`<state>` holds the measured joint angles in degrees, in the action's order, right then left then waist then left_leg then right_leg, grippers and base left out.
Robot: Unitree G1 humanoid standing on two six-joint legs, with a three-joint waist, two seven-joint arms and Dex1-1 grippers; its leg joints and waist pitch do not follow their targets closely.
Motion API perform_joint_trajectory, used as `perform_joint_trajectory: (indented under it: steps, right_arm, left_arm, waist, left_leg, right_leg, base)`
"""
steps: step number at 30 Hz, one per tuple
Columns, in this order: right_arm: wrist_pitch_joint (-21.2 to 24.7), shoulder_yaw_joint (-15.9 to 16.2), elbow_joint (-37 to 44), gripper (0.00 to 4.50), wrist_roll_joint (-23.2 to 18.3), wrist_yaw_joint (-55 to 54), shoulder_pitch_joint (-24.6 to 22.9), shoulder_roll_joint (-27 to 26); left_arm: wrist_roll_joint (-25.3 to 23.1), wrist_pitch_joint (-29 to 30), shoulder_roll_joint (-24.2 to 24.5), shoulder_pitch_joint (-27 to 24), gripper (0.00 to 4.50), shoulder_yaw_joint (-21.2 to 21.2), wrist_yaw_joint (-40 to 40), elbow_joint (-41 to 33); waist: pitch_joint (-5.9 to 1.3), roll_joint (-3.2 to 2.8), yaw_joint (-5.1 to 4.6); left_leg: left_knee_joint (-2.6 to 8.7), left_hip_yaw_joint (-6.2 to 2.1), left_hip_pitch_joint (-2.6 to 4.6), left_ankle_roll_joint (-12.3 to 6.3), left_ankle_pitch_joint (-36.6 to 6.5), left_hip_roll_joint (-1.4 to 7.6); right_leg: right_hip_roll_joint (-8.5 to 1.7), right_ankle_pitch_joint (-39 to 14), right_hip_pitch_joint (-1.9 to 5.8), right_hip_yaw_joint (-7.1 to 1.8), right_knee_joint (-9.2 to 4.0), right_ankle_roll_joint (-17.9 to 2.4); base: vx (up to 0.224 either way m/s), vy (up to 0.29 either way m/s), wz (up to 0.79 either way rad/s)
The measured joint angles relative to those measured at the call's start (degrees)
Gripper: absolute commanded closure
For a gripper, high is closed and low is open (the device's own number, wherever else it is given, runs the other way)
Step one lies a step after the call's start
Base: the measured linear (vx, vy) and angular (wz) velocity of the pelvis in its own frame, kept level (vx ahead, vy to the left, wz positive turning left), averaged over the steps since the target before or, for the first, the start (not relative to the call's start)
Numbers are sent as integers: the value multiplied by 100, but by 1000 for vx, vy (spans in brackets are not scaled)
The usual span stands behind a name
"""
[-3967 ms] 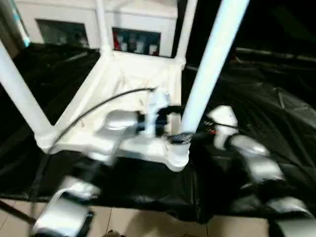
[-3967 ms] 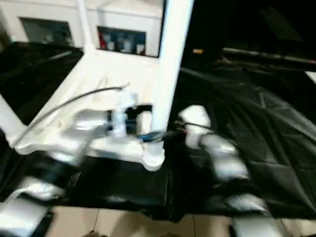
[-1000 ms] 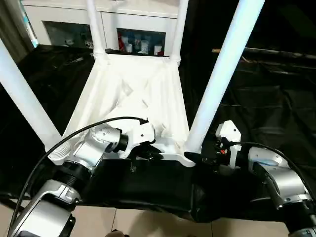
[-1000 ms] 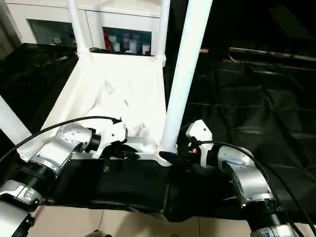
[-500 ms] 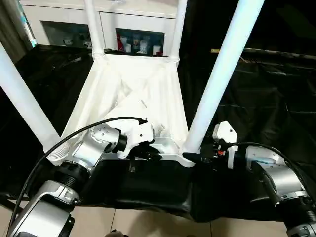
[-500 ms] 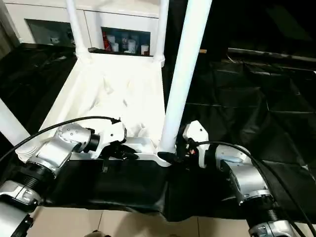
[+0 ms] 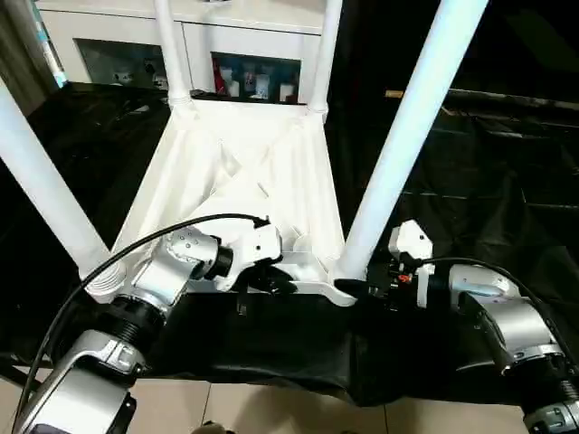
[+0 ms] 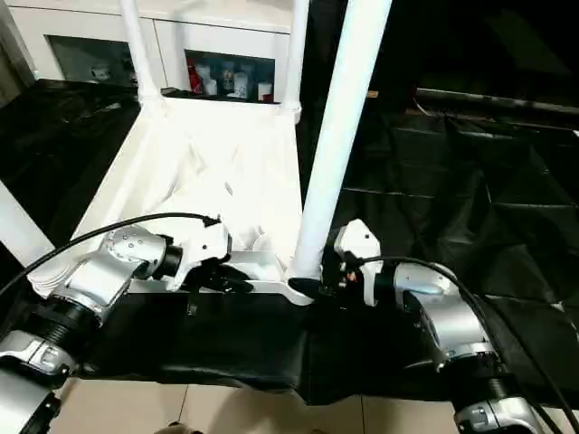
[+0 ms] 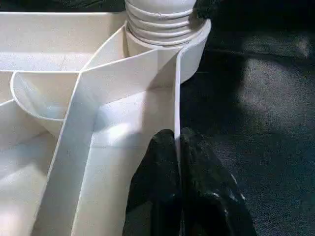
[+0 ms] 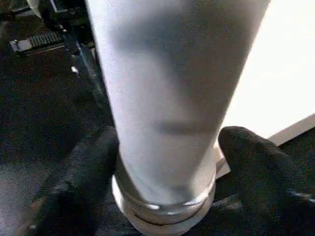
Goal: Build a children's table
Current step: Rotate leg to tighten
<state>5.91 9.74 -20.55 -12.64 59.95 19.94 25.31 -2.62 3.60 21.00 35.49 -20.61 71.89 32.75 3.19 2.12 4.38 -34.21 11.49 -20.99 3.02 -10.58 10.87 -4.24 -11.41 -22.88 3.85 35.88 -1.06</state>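
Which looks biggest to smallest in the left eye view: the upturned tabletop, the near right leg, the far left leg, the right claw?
1. Tabletop.
2. Near right leg, though nearness to the camera inflates it.
3. Far left leg, thin because farther away; likely the same real size as the near one.
4. Right claw, smallest.

Upturned white table, legs skyward
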Motion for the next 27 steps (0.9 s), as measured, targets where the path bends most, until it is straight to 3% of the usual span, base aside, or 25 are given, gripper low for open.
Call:
perform_joint_trajectory:
  steps: [16, 23, 27]
  right_arm:
    - [118, 2, -27, 82, -6, 44, -1, -41]
    - [222, 13, -34, 148, -36, 83, 1, -71]
    - [263, 11, -35, 165, -57, 121, 3, -71]
  left_arm:
    - [0, -25, -5, 44, 450, -1, 78, 84]
    - [0, -25, -3, 46, 450, 2, 78, 97]
    - [0, -29, -3, 48, 450, 2, 86, 99]
  waist:
    - [-1, -3, 24]
    - [-1, -2, 22]
    - [-1, -2, 22]
  left_leg:
    - [0, 0, 0, 2, -1, 0]
    - [0, 0, 2, 2, 0, 0]
    - [0, 0, 2, 2, -1, 0]
  right_leg:
    - [0, 0, 0, 0, 1, 0]
    - [0, 1, 1, 0, 3, -1]
    - [0, 0, 1, 0, 2, -1]
  base:
    - [0, 0, 0]
    - [0, 0, 0]
    - [0, 0, 0]
